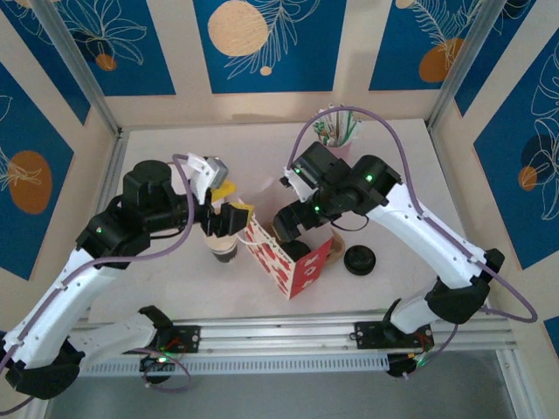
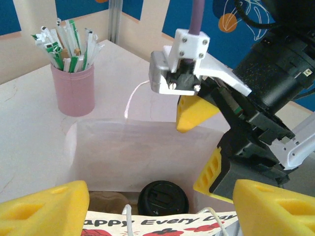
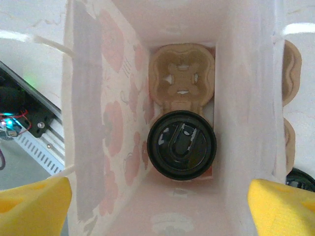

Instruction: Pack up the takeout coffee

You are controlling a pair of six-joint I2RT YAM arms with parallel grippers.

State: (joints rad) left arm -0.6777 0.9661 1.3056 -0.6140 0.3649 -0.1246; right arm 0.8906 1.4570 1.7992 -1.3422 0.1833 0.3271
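on bag (image 2: pixel 123 157): "happy every day"

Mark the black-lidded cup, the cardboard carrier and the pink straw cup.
black-lidded cup (image 3: pixel 182 145), right wrist view, centre of lid
cardboard carrier (image 3: pixel 182 73), right wrist view, empty slot
pink straw cup (image 2: pixel 74 91), left wrist view, side wall

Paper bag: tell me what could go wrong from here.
1. The left gripper and right gripper both hang open at the mouth of the paper bag, close together; they could collide.
2. The bag stands free on thin walls; a nudge could tip it and the lidded cup inside.
3. The carrier sits deep between narrow walls; a descending finger might snag the rim.
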